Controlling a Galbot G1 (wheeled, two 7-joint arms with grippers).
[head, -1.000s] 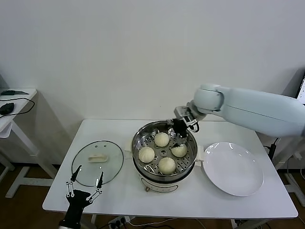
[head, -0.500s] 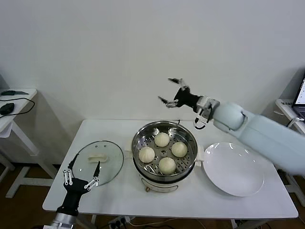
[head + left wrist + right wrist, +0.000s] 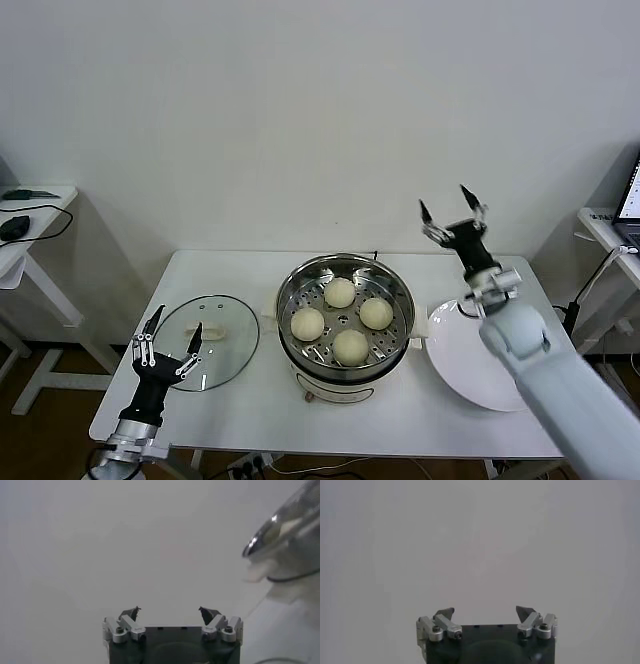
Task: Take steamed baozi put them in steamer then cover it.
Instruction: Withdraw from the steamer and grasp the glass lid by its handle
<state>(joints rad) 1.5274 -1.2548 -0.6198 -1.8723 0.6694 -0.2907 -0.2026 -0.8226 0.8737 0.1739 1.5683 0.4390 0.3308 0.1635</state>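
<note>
The steamer [image 3: 345, 368], a shiny steel pot on a cream base, stands mid-table with several cream-white baozi [image 3: 340, 292] on its perforated tray. The cover [image 3: 205, 340], a clear glass lid with a cream handle, lies flat on the table to its left. My left gripper [image 3: 178, 322] is open, fingers pointing up, over the lid's near edge. In the left wrist view the left gripper [image 3: 170, 611] is empty, with the steamer's rim [image 3: 280, 520] off to one side. My right gripper [image 3: 452, 205] is raised high to the right of the steamer, open and empty. In its own wrist view the right gripper [image 3: 485, 611] faces bare wall.
A flat white plate [image 3: 455, 350] lies right of the steamer, partly under my right arm. A side table with a black mouse [image 3: 15, 226] stands at far left. A laptop edge [image 3: 630, 200] shows at far right. The wall is close behind the table.
My right gripper rose out of the steamer, swung right and now points up beyond the plate. My left gripper has climbed forward to the lid's near edge.
</note>
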